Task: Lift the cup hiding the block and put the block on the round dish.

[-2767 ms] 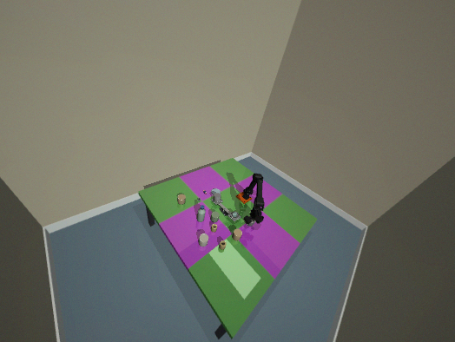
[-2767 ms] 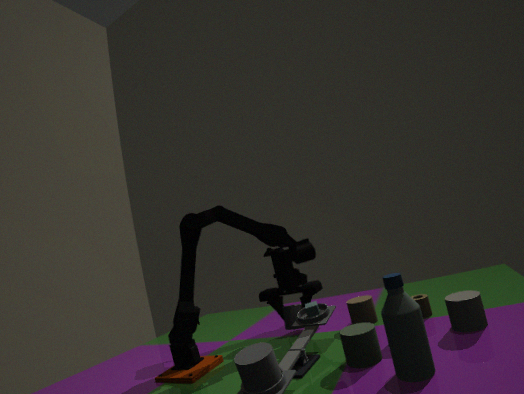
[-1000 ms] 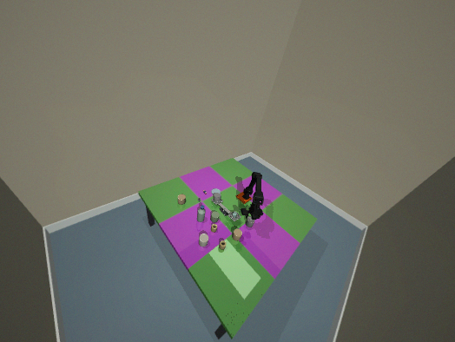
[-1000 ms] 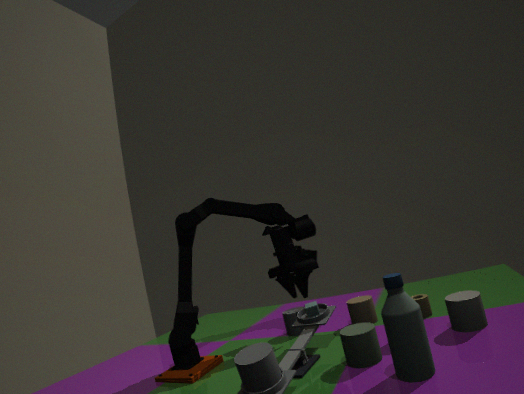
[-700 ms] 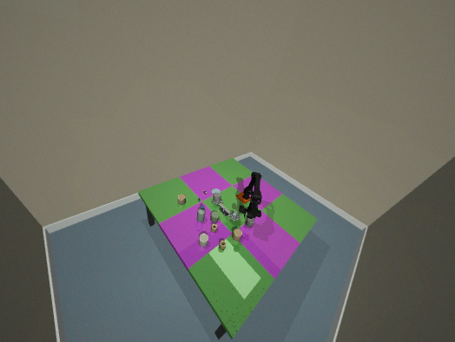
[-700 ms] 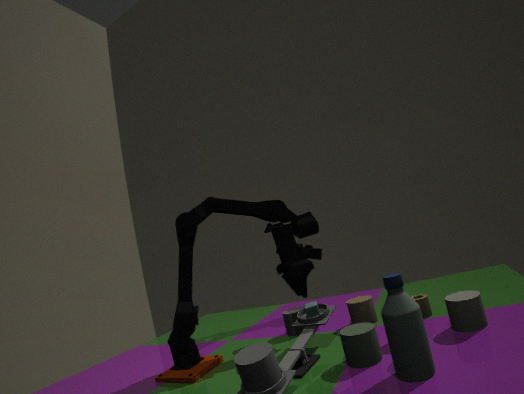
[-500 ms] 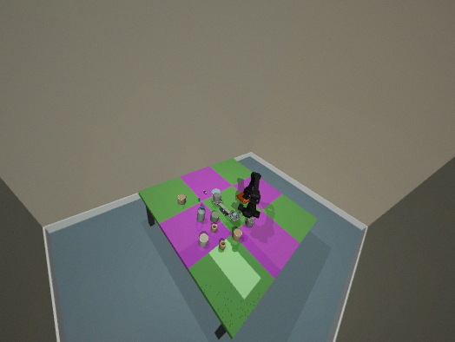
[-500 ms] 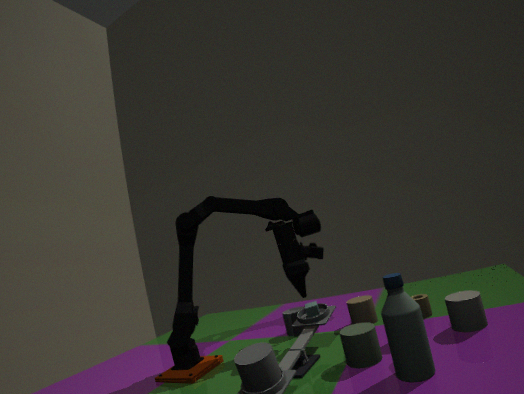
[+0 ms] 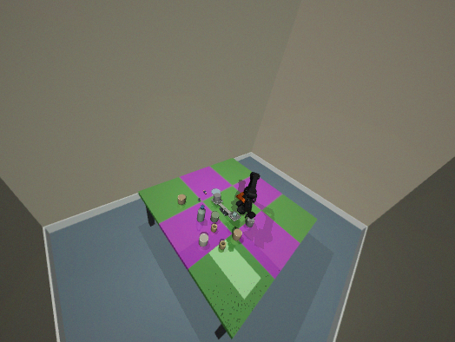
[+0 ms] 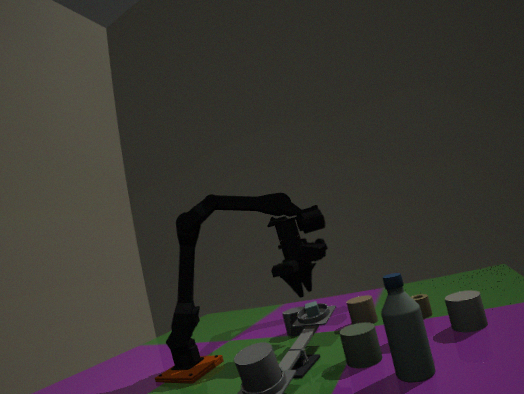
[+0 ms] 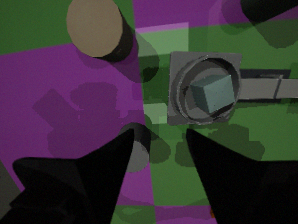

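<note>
Block (image 11: 214,94) sits bare on the balance pan; the empty, half-open gripper (image 11: 159,150) should drop straight over it.

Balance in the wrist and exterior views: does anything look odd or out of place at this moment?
One end pan has no cup; a teal block sits exposed on it, slightly askew. The lifted cup stands on the table beside that pan. The other cup remains on its end. The gripper hangs open and empty above.

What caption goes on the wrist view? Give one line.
Open gripper, empty, faces a teal block sitting uncovered on the balance pan.
</note>
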Controlling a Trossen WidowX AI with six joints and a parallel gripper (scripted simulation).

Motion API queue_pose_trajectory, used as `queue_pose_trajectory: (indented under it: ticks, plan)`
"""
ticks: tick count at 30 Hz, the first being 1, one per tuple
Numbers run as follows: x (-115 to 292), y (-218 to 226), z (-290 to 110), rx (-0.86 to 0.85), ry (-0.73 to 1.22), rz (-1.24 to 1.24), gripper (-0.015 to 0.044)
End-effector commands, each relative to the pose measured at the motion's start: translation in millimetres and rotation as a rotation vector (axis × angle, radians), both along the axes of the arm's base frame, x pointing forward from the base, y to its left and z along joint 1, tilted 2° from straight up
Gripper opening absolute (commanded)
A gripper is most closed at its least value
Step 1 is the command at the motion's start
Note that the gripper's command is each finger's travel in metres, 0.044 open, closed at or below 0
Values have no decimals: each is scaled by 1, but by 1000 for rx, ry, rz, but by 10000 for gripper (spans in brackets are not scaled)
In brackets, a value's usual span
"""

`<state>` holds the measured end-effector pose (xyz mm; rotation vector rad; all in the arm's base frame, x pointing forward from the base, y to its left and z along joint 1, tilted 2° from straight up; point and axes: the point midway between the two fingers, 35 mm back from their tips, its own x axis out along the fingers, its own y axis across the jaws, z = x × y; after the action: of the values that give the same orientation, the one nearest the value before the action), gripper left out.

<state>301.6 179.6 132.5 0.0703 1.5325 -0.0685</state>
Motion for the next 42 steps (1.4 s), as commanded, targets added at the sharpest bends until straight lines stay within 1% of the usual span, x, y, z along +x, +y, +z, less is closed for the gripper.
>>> queue_pose_trajectory:
  ticks: [1,31,38,42]
  plan:
    - [4,-6,0,0,10,-127,260]
    - [31,-60,16,7,26,-1163,260]
    - [31,-61,16,7,26,-1186,260]
    - [31,-61,3,7,26,-1186,260]
